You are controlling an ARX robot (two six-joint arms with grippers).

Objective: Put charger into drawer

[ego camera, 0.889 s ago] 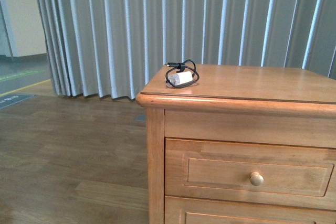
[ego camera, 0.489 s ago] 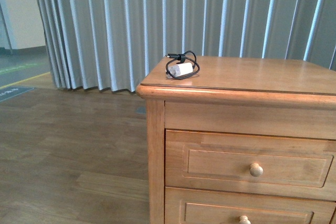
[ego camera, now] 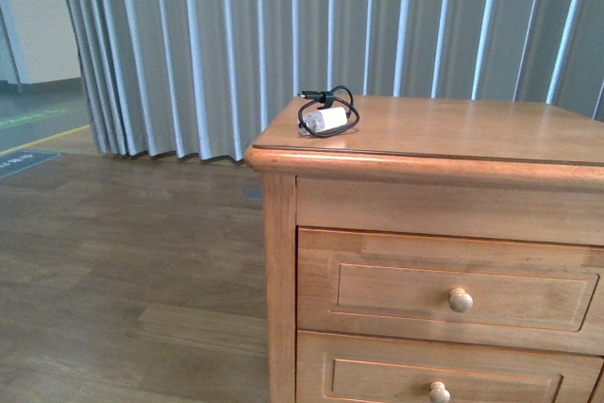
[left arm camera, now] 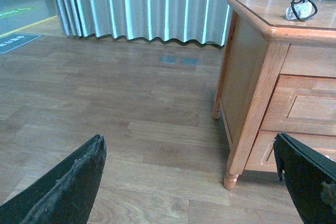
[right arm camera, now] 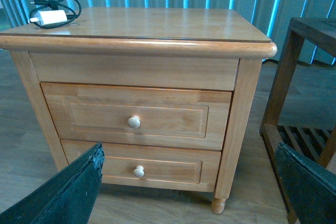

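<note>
White charger (ego camera: 326,120) lies on the tabletop (ego camera: 462,129), up-left of the shut drawer (ego camera: 396,294); right hand seems nearer than left hand, both spread.

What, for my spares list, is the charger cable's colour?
Black; the charger block itself is white. The right wrist view shows it best.

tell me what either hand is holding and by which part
Nothing is held: the left hand and right hand are open and empty; the charger lies on the cabinet.

white charger (ego camera: 327,120), honey-coloured drawer (ego camera: 377,280)
</note>
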